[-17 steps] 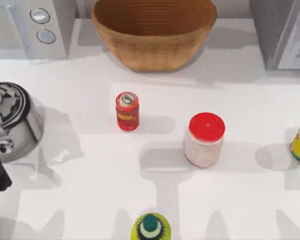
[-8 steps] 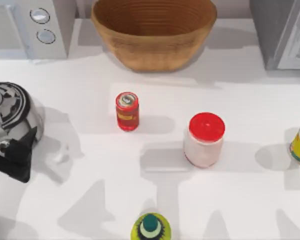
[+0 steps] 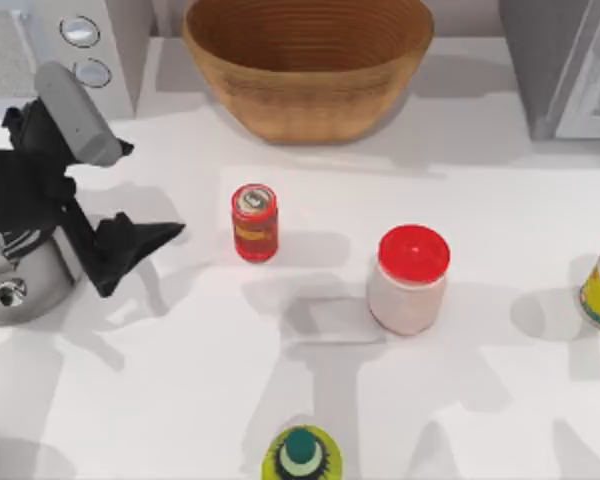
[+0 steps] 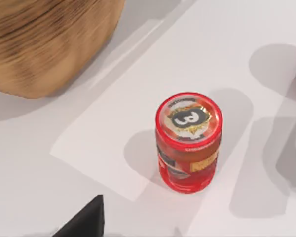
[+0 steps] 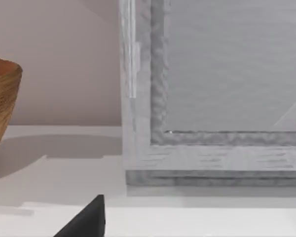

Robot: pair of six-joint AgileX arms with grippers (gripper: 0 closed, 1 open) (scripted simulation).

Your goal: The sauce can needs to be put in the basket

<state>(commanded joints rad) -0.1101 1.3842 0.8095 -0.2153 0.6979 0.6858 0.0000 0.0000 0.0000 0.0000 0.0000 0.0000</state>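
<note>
Reach toward the sauce can, not yet gripped.

Top view: left pincer point(image 3: 140, 245), fingers spread and empty, hangs left of the upright sauce can point(image 3: 255, 222), mid-table, nearer than the basket point(image 3: 308, 65); it should close level around the body. Left wrist view: can stands on the white table point(image 4: 246, 207). Right wrist view: grey appliance point(image 5: 212, 98), pink wall; right pincer's state I cannot tell.

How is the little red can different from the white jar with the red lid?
The sauce can is slimmer than the white jar. The sauce can has a red body with a silvery top; the white jar has a pale body with a red lid. The sauce can stands nearer the basket than the white jar does. Both stand upright on the table.
</note>
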